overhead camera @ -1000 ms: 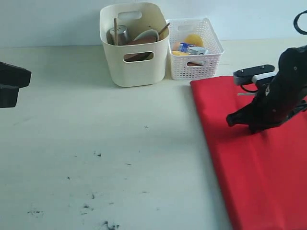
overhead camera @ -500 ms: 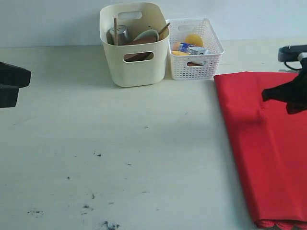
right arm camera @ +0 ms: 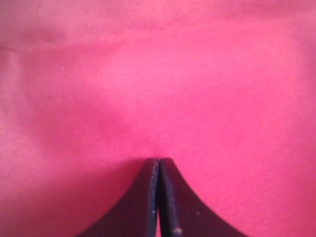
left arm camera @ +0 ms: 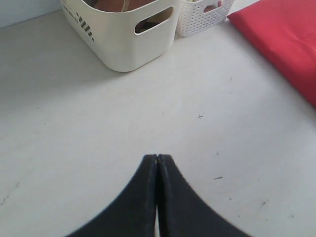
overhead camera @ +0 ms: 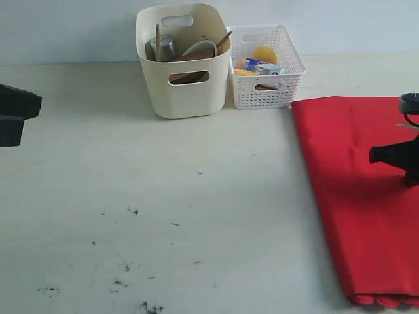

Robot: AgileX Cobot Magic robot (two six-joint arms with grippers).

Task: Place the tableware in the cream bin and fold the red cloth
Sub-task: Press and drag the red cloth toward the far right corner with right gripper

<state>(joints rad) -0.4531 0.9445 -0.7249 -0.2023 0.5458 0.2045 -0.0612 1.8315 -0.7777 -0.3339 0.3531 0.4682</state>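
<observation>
We see the cream bin (overhead camera: 183, 91) holding the steel cup (overhead camera: 163, 47), chopsticks (overhead camera: 157, 39) and the speckled bowl (overhead camera: 200, 47). Touching it, the white basket (overhead camera: 268, 95) holds a yellow food item (overhead camera: 265, 53) and a carton (overhead camera: 260, 66). The red cloth (overhead camera: 347, 183) lies flat on the right of the table. The jaws of both grippers are pressed together, empty: the right gripper (right arm camera: 158, 160) over the cloth, the left gripper (left arm camera: 157, 156) over bare table (left arm camera: 74, 123).

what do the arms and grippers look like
The left gripper and right gripper are matte black, each with two fingers curving in to a thin tip. In the exterior view the left arm is a black blocky shape and the right arm is black too. No markings show.
</observation>
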